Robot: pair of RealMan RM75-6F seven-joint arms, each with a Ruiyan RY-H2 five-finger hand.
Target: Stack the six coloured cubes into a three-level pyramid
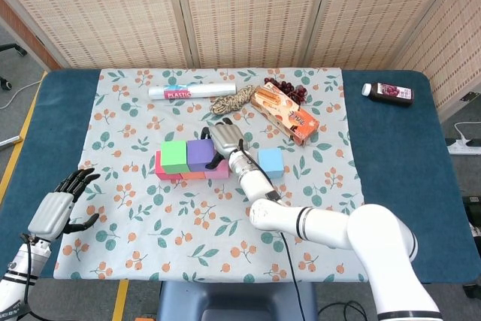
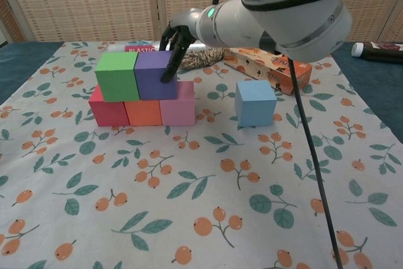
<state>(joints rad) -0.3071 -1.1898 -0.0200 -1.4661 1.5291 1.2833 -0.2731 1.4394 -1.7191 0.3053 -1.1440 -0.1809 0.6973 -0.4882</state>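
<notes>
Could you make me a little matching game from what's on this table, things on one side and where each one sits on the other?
Things:
1. green cube
2. blue cube
3. red cube
4. right hand

Places:
A. alone on the cloth
B. touching the purple cube
C. bottom row, left end
D. second level, left

Pairs: 1-D, 2-A, 3-C, 4-B

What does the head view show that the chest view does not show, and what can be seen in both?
Only the head view shows the left hand, fingers apart and holding nothing near the table's left edge, and the dark red grapes behind the orange snack box.

Only the chest view shows the red cube, orange cube and pink cube plainly as the bottom row, from the side.

Both show the right hand touching the purple cube, the green cube beside it, and the light blue cube standing apart on the floral cloth.
</notes>
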